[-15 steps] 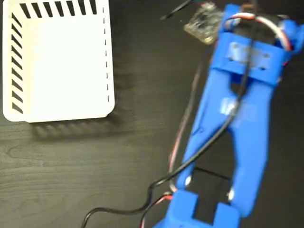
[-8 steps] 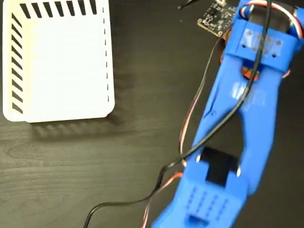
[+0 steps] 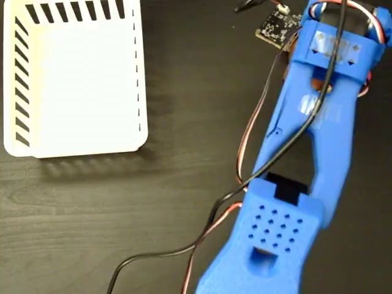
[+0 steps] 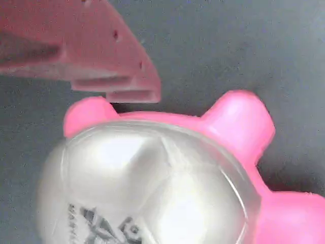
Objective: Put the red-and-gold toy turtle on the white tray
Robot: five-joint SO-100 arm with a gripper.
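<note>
Right under your wrist on the dark desk (image 3: 184,92), the small squishy pink-legged toy turtle (image 4: 167,178) with its glossy, likely slippery dome looks light, so pinch its soft flanks; one pincer finger (image 4: 101,61) shows, spread untellable.

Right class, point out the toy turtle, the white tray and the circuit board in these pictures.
toy turtle (image 4: 152,188): wrist view, on its shiny domed shell.
white tray (image 3: 79,79): fixed view, on its bare flat middle.
circuit board (image 3: 274,27): fixed view, on its dark face by the blue arm.
</note>
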